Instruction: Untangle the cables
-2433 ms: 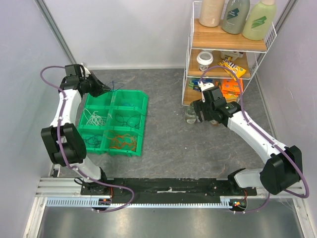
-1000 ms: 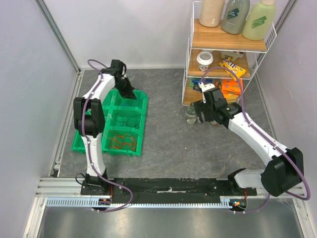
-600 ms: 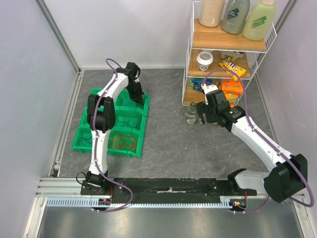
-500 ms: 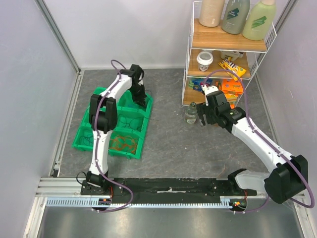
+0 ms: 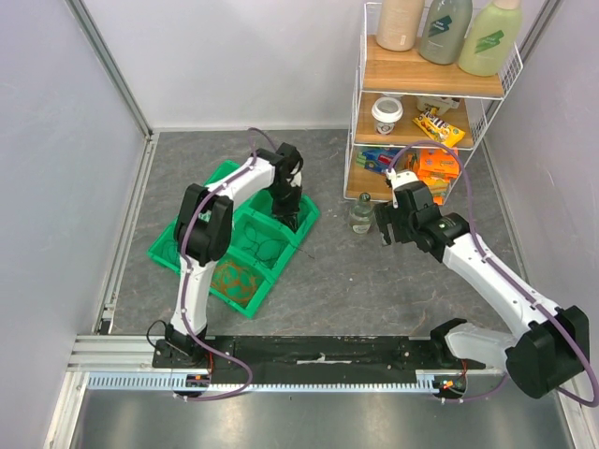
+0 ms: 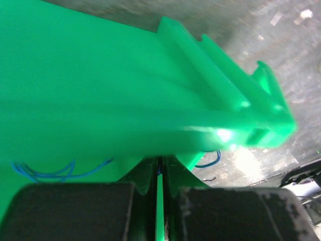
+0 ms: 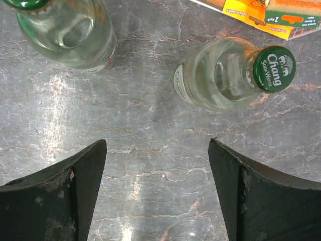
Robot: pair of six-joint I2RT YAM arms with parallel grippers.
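Read "Chang Soda Water" on cap [image 7: 273, 61]. Counted two bottles [image 7: 215, 83], 11 and 1 o'clock of wide right gripper [image 7: 158, 150]. Saw left gripper [image 6: 159, 173] clamping blue cable.

Setting: robotics lab test cell, not a home or a shop. Evidence: left arm [image 5: 201, 234] and right arm [image 5: 487, 271] bolted to a black base plate [image 5: 318, 351] at the near edge of a grey stone-pattern bench [image 5: 374, 281]; plain pale walls [image 5: 243, 56] framed by aluminium profile [image 5: 103, 42]; wire rack [image 5: 358, 94] stocked with bottles [image 5: 445, 28], a paper cup [image 5: 387, 114], snack packs [image 5: 438, 126]; green compartment bin [image 5: 168, 243] holding cables [image 5: 234, 279]
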